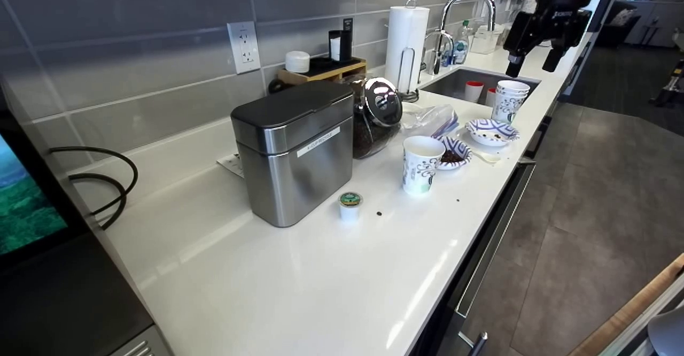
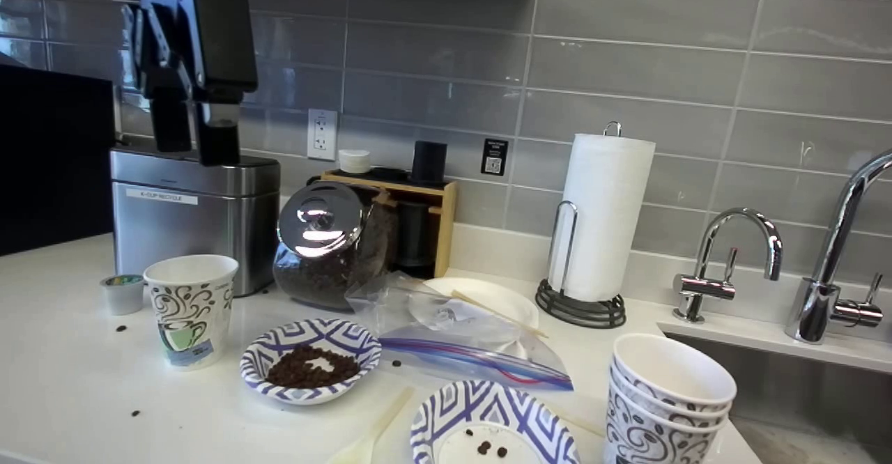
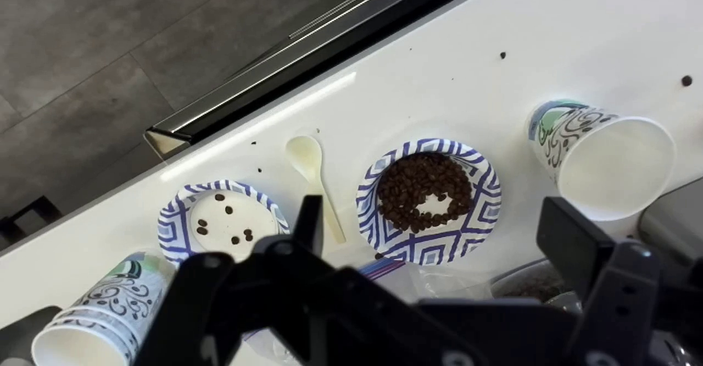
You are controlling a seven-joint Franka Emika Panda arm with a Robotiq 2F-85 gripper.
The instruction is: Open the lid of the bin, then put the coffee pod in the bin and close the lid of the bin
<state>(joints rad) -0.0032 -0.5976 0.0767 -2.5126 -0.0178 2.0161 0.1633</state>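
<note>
The bin, boxy and brushed steel, stands against the wall side of the counter in both exterior views. Its dark grey lid lies flat and closed on top. Beside the bin's front, the small white coffee pod with a green top sits upright on the counter; in an exterior view the pod shows just left of a patterned cup. My gripper hangs in the air well away from the bin and pod, toward the sink. In the wrist view the gripper is wide open, nothing between its fingers.
A patterned paper cup stands close to the pod. A bowl of coffee beans, a second bowl, a spoon, a plastic bag and stacked cups lie along the counter. A glass jar adjoins the bin.
</note>
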